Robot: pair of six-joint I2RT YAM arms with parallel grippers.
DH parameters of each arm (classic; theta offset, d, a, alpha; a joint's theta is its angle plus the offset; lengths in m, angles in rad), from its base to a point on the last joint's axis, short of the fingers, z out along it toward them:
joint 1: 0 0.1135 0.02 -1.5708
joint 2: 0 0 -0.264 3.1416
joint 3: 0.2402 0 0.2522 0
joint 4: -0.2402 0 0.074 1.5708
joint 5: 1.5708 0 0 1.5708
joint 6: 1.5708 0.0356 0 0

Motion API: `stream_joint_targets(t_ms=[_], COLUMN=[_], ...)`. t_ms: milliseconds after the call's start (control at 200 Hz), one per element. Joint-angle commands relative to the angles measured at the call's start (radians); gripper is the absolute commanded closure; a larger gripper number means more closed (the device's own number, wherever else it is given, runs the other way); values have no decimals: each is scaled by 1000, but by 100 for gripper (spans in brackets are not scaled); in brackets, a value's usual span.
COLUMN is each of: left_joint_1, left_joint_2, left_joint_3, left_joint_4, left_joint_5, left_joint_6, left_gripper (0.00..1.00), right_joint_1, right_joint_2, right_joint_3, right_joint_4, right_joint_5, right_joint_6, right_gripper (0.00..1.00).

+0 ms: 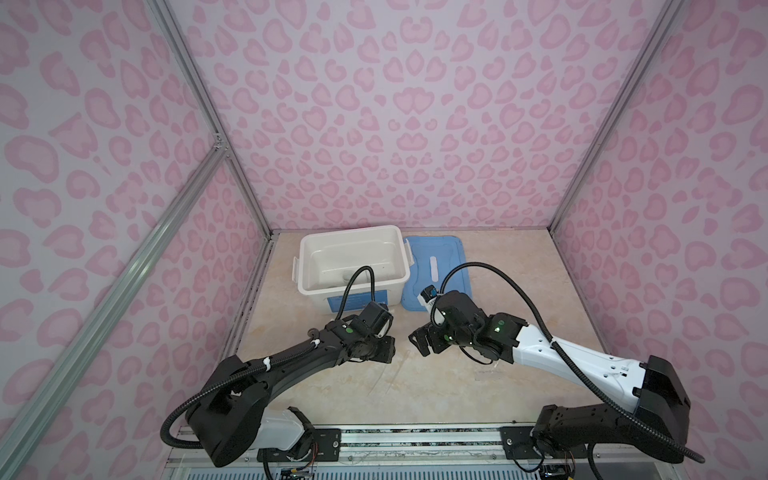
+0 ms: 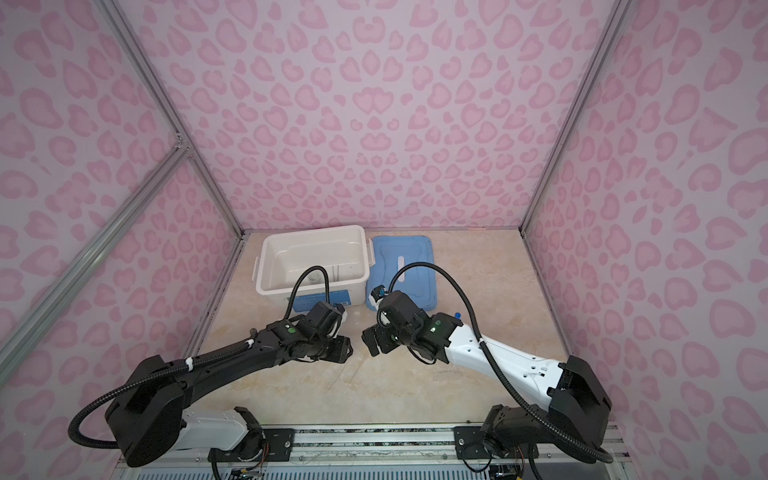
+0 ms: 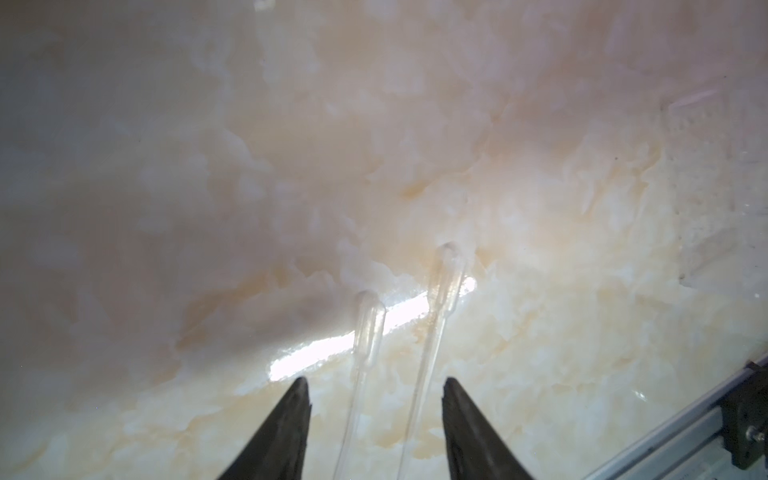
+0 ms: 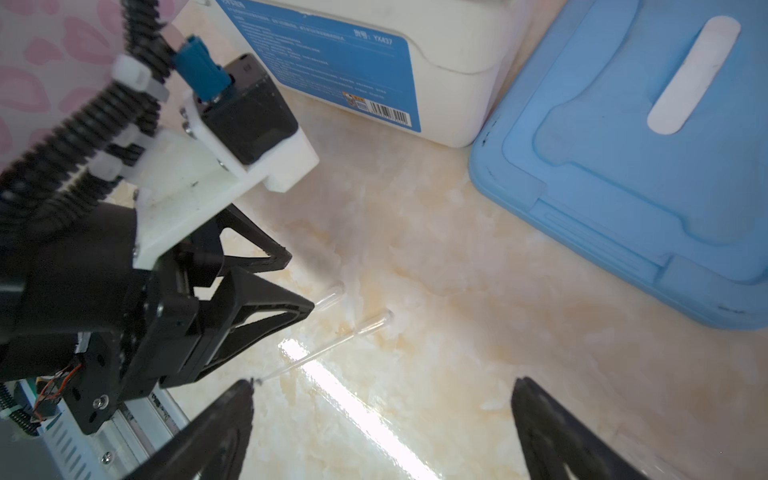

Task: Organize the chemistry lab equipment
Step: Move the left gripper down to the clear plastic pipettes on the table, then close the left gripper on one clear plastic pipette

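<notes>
The pale marbled surface (image 1: 415,386) carries a white bin (image 1: 320,299), standing open ahead of the left claw. A blue lid (image 1: 440,257) lies flat beside the bin, ahead of the right claw. The step in hand, as I judge it, is lifting a clear dropper off the surface for the bin.

To do it well, the left claw (image 3: 375,380) should take one stem only. It should shift sideways so that one finger lands between the two stems, settle onto the surface, then close gently. The thin clear tube is likely to bend or squirt free under a hard pinch. Taking both at once risks one slipping loose on the lift.

This claw's fingers are partly apart and clamped on nothing. Two stems run back between them, and neither visibly touches a finger. The near dropper (image 3: 368,324) has its bulb just ahead of the tips. The far dropper (image 3: 446,282) lies beside it, with its bulb further ahead.

The right claw (image 4: 384,380) stands wide apart and empty. A dropper's thin end lies just beside one of its fingertips; I cannot tell whether they touch.
</notes>
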Motion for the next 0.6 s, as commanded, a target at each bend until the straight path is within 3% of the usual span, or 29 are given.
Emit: stream_joint_targets(t_ms=[0, 265, 560, 595], left_joint_1=[-19, -61, -71, -71], left_joint_2=[38, 86, 124, 127], left_joint_3=[18, 11, 12, 14], left_joint_4=[29, 35, 16, 12], left_joint_5=[-56, -75, -81, -82], left_joint_6=[-27, -56, -37, -34], left_gripper=[57, 63, 63, 69], right_joint_1=[1, 8, 29, 33], right_joint_2=[-22, -76, -84, -85], right_joint_3=[-33, -109, -172, -177], right_joint_4=[30, 57, 121, 124], right_joint_5=[22, 42, 74, 82], right_joint_6=[34, 65, 95, 100], right_gripper=[3, 3, 3, 3])
